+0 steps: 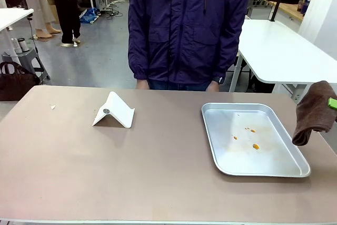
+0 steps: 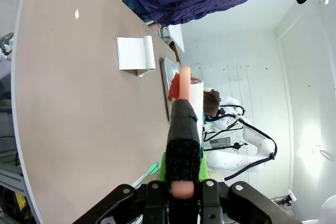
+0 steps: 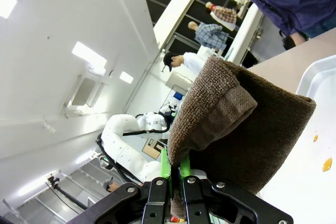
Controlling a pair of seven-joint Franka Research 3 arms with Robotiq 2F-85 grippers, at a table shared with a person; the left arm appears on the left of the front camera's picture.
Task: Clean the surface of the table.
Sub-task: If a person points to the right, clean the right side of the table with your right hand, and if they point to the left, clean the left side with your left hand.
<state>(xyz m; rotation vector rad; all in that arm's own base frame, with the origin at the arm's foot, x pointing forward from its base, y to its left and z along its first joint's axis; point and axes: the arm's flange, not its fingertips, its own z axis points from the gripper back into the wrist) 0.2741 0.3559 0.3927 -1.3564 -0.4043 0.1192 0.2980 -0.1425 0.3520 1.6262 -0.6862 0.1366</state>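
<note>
The table (image 1: 105, 172) has a matte beige-brown top; a small white scrap (image 1: 52, 107) lies near its far left corner. In the left wrist view my left gripper (image 2: 182, 176) is shut on a rod-like tool (image 2: 184, 129) with a black grip and pink ends, held above the table (image 2: 79, 119). At the front view's right edge my right gripper (image 1: 332, 103) hangs a brown cloth (image 1: 313, 111) beside the tray. From the right wrist, the gripper (image 3: 174, 174) is shut on the cloth (image 3: 247, 140), which hides much of the scene.
A shiny metal tray (image 1: 210, 130) with orange sauce-like spots sits on the table's right. A white folded wedge-shaped piece (image 1: 113, 111) stands left of centre. A person in a dark purple jacket (image 1: 184, 25) stands at the far edge.
</note>
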